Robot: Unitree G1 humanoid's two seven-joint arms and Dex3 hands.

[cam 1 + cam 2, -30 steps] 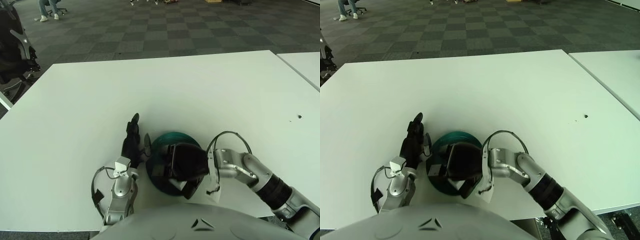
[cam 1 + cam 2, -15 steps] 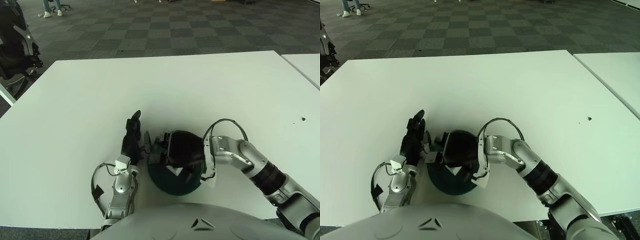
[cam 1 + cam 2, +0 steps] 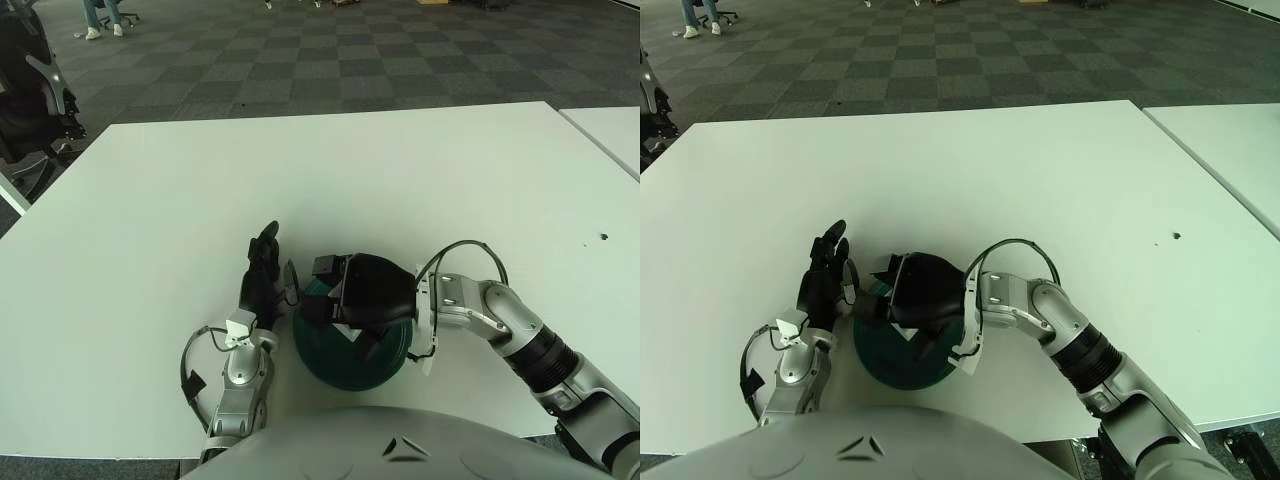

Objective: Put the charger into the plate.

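A dark green plate (image 3: 335, 365) sits on the white table (image 3: 400, 170) near its front edge. My right hand (image 3: 345, 305) hovers over the plate's far half, its black fingers curled around a small white piece that looks like the charger (image 3: 346, 334); most of the charger is hidden by the palm. The hand is slightly above the plate. My left hand (image 3: 262, 275) hovers over the table just left of the plate, fingers stretched forward and holding nothing.
A second white table (image 3: 610, 125) stands at the right, with a narrow gap between. A small dark speck (image 3: 603, 238) lies on the table at the right. A black office chair (image 3: 30, 90) stands at the far left on the carpet.
My right hand has turned and lifted a little. The white piece stayed under the palm. The left hand has barely moved.
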